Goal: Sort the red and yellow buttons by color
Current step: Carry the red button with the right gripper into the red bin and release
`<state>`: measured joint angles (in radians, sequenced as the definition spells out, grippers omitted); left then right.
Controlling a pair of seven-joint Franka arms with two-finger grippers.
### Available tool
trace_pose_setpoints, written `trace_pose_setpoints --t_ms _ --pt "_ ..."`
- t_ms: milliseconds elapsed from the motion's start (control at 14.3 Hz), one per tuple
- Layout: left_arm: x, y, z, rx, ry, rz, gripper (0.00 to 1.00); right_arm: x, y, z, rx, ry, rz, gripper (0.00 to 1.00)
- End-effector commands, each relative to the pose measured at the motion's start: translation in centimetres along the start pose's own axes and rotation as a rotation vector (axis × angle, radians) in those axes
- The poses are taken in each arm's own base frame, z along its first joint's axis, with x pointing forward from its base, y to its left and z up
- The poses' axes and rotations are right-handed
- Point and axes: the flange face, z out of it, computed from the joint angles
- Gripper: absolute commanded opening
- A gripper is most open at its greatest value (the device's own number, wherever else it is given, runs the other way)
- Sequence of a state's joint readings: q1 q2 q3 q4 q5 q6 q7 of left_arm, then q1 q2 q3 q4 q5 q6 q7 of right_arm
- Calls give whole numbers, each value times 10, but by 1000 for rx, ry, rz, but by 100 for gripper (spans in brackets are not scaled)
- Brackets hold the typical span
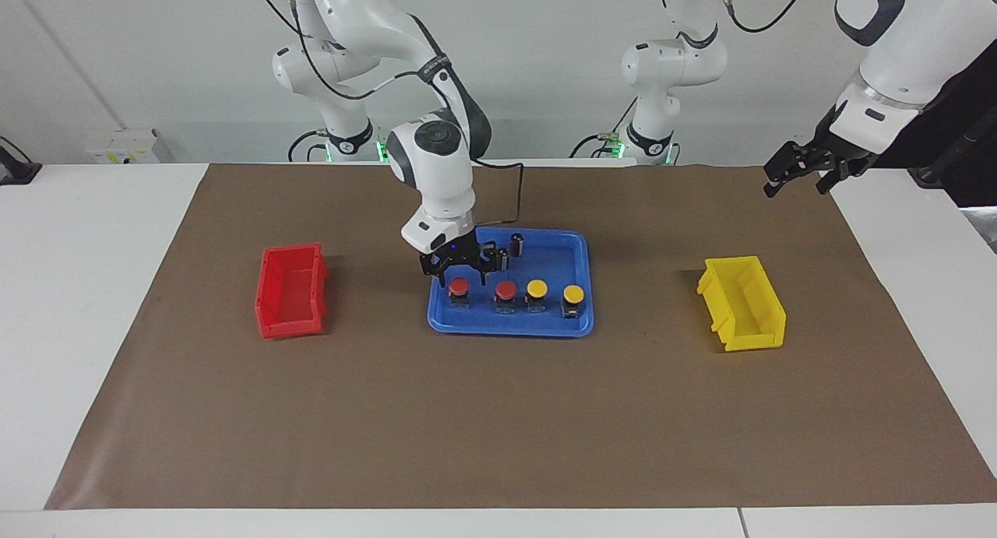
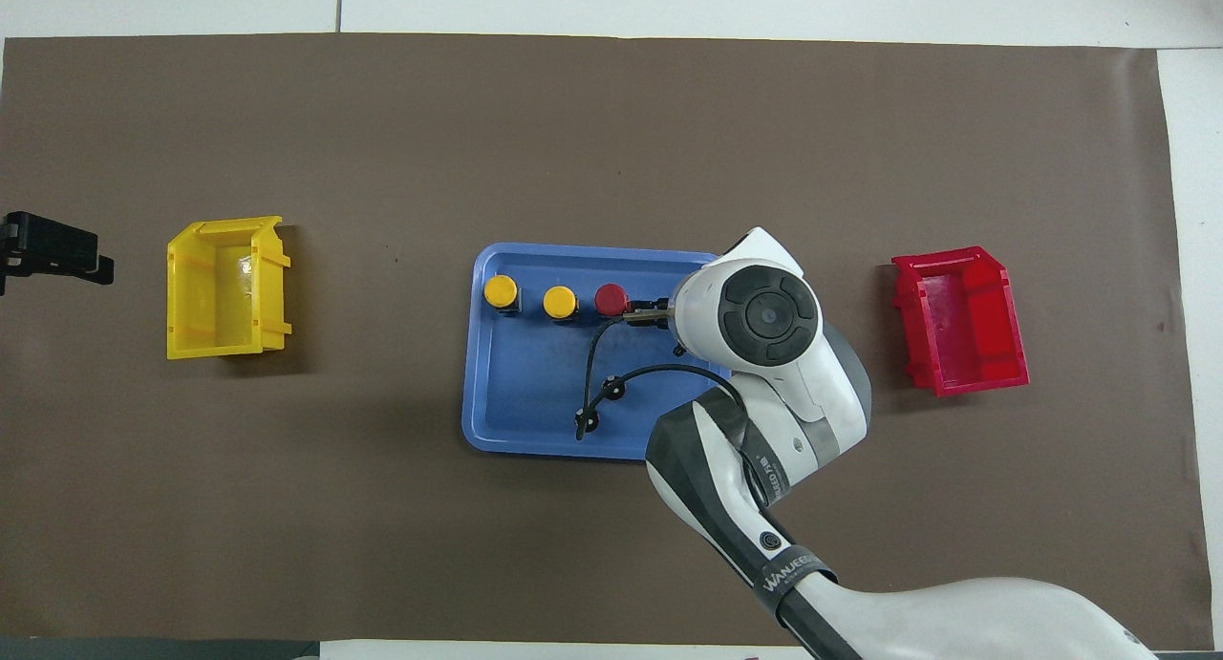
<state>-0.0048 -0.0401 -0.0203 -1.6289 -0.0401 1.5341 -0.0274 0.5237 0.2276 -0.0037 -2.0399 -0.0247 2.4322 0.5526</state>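
Note:
Four buttons stand in a row in the blue tray [image 1: 572,246]: two red buttons [image 1: 459,287] [image 1: 506,290] and two yellow buttons [image 1: 537,289] [image 1: 573,294]. My right gripper [image 1: 459,272] is open, low over the red button at the right arm's end of the row, with its jaws on either side just above the cap. In the overhead view my right wrist [image 2: 764,316] hides that button; the other red button [image 2: 611,299] and both yellow ones [image 2: 560,302] [image 2: 501,291] show. My left gripper [image 1: 798,181] waits open, raised over the table's left-arm end.
A red bin [image 1: 292,290] stands on the brown mat toward the right arm's end, a yellow bin [image 1: 744,303] toward the left arm's end. Two small black cylinders [image 1: 516,244] stand in the tray, nearer to the robots than the buttons.

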Motion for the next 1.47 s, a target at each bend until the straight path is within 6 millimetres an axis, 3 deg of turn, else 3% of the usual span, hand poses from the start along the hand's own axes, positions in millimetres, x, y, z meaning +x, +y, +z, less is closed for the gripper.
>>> trace_pose_setpoints --t_ms 0,140,350,421,491,631,701,841,981,1121,1192,1262,1402 --pt "-7 3 -3 -5 -7 -19 100 4 2 7 -21 23 -38 78" --pt "-8 2 -3 -5 -10 -25 100 3 0 9 -27 21 -46 63" --pt "-10 4 -2 -4 -19 -54 100 5 0 6 -31 11 -35 19" --pt "-11 1 -2 -4 -19 -57 100 9 0 1 -37 6 -28 11" --pt "-10 -1 -2 -5 -16 -57 100 18 -2 -11 -46 -3 -24 8" --pt "-9 -4 -3 -6 -4 -57 100 60 14 -67 -63 -26 32 7" --pt "-8 -4 -3 -6 -4 -57 100 72 31 -93 -81 -53 45 7" --pt "-8 -2 -2 -6 -5 -56 100 72 121 -137 -100 -115 -7 7" --pt "-8 -3 -3 -6 -4 -60 100 51 207 -165 -27 -135 -57 8" --pt "-3 1 5 -8 31 -88 100 16 270 -168 -8 -148 -93 8" --pt "-1 13 9 -14 101 -141 100 3 291 -164 -5 -161 -121 8" --pt "-1 51 26 -22 130 -169 100 -6 307 -157 -5 -163 -120 8" --pt "0 111 44 -43 147 -227 100 -17 311 -139 -13 -111 -116 8"
